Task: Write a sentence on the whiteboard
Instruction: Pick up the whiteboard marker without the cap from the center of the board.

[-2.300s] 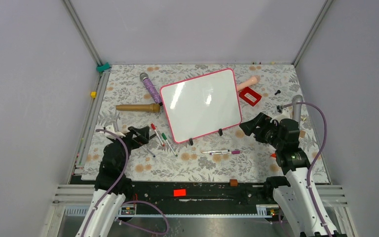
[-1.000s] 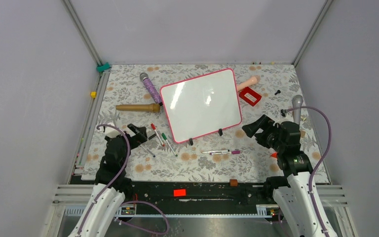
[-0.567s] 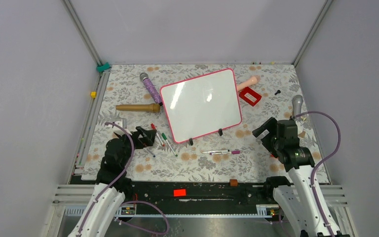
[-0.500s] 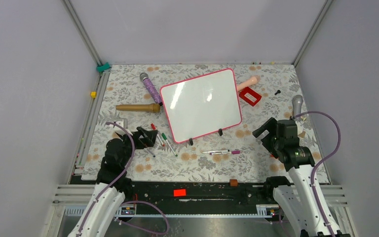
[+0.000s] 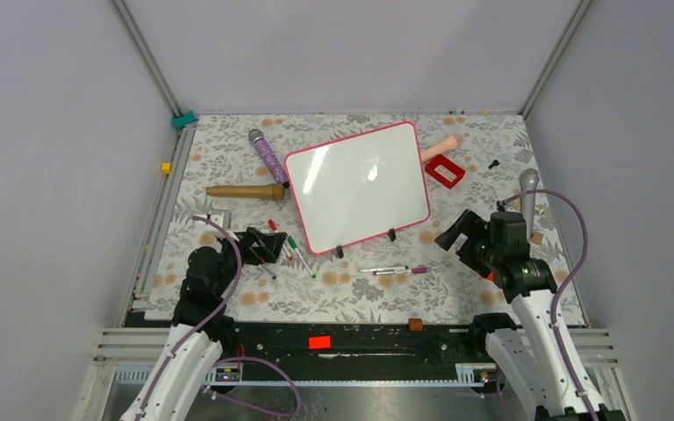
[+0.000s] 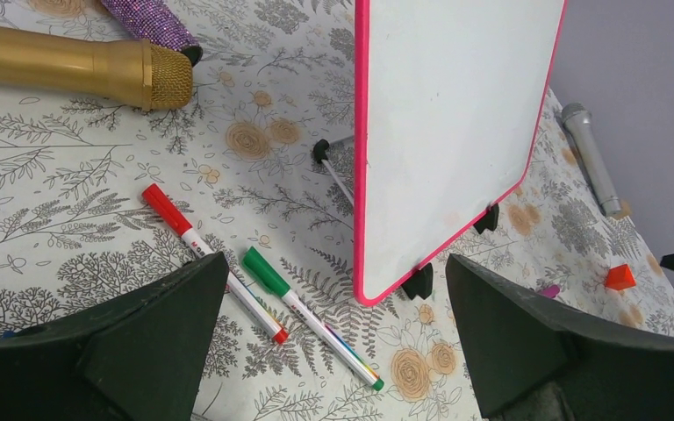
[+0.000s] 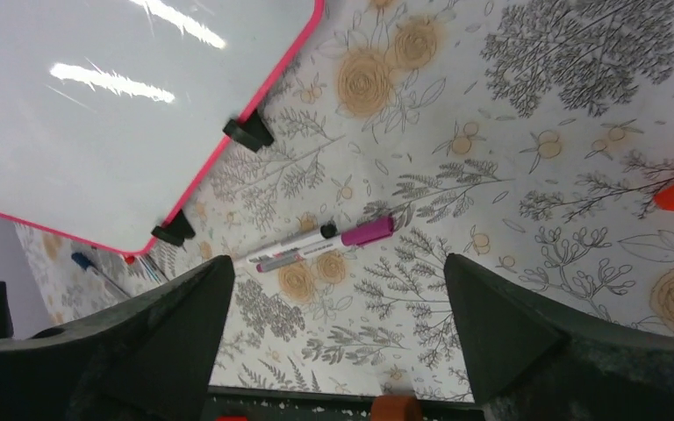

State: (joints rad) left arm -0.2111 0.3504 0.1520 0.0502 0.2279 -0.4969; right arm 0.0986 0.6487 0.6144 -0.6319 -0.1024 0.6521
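The whiteboard stands tilted on two black feet in the middle of the floral table; its surface is blank and no sentence shows on it. It also shows in the left wrist view and the right wrist view. My left gripper is open and empty, over a red-capped marker and a green-capped marker left of the board's near corner. My right gripper is open and empty, right of the board. A pink-capped marker lies ahead of it, in front of the board.
A gold microphone and a purple glitter microphone lie left of the board. A red frame-shaped block, a beige handle and a silver microphone lie to the right. A small orange block sits at the near edge.
My left gripper has moved right, toward the markers. My right gripper drew back from the board's right corner, then shifted slightly left. The board has not moved.
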